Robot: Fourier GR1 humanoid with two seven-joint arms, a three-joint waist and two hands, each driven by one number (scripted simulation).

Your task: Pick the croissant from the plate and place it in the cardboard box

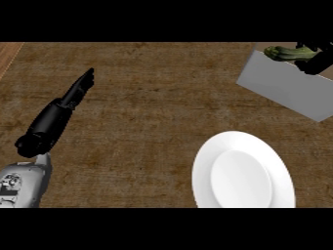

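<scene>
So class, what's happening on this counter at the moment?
The robot's right hand, at the upper right corner, is curled round a greenish item and holds it over the open top of the grey box. The item looks more like a green vegetable than a croissant. The white plate at lower right has nothing on it. The left hand rests at the left with straight fingers, touching nothing. The item has not been let go.
</scene>
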